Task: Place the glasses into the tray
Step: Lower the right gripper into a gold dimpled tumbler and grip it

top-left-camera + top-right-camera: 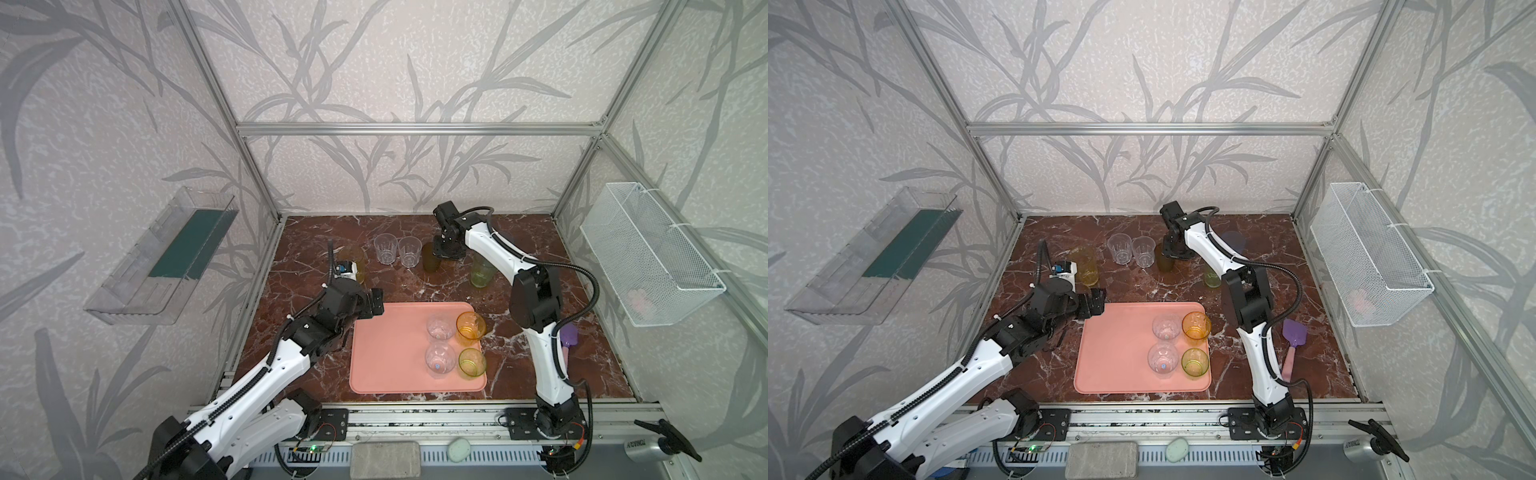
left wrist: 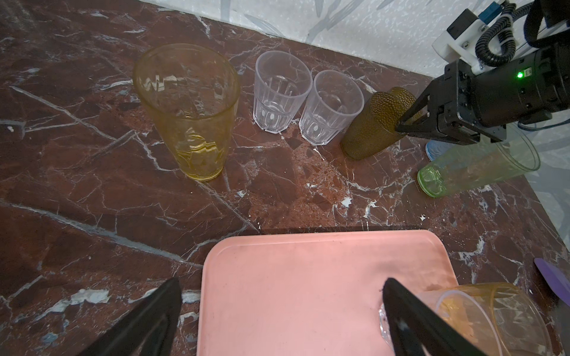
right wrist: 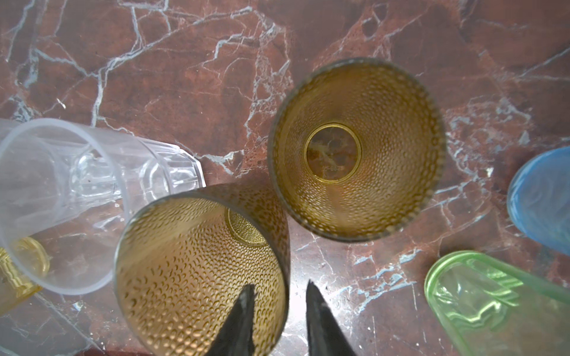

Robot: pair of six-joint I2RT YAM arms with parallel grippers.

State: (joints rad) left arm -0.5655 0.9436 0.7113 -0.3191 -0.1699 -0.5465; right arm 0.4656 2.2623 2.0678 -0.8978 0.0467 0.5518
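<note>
On the left, the left gripper (image 1: pixel 374 306) is hovering at the far left corner of the tray (image 1: pixel 386 353), its jaws spread fully apart and holding nothing. Beyond it the tall yellow glass (image 1: pixel 354 262) is standing upright on the table, followed by two clear glasses (image 1: pixel 385 248) close side by side. Next to those, the right gripper (image 3: pixel 280 286) is reaching down over an amber glass (image 3: pixel 200 271). One finger is sitting inside the rim and the other outside. The jaws are narrow, but a sliver of gap is showing on the outer side, so it seems not to be pinching yet. A second amber glass (image 3: pixel 357 148) is standing just beside it, with the green glass (image 1: pixel 482 270) and the blue glass (image 3: pixel 543 200) further right. Four glasses are already sitting at the tray's right end, among them the orange glass (image 1: pixel 471 328) and the yellow-green glass (image 1: pixel 471 362).

The grasp is the step in hand. The next move is calling for a firm pinch on the wall, a lift clear of the neighbouring amber glass, and a carry to the tray's bare part.

The tabletop (image 1: pixel 316 241) is red-brown marble, veined white. Leaf-patterned wallpaper is lining the booth, with a clear bin (image 1: pixel 158 257) on the left wall and a wire basket (image 1: pixel 648 253) on the right.
</note>
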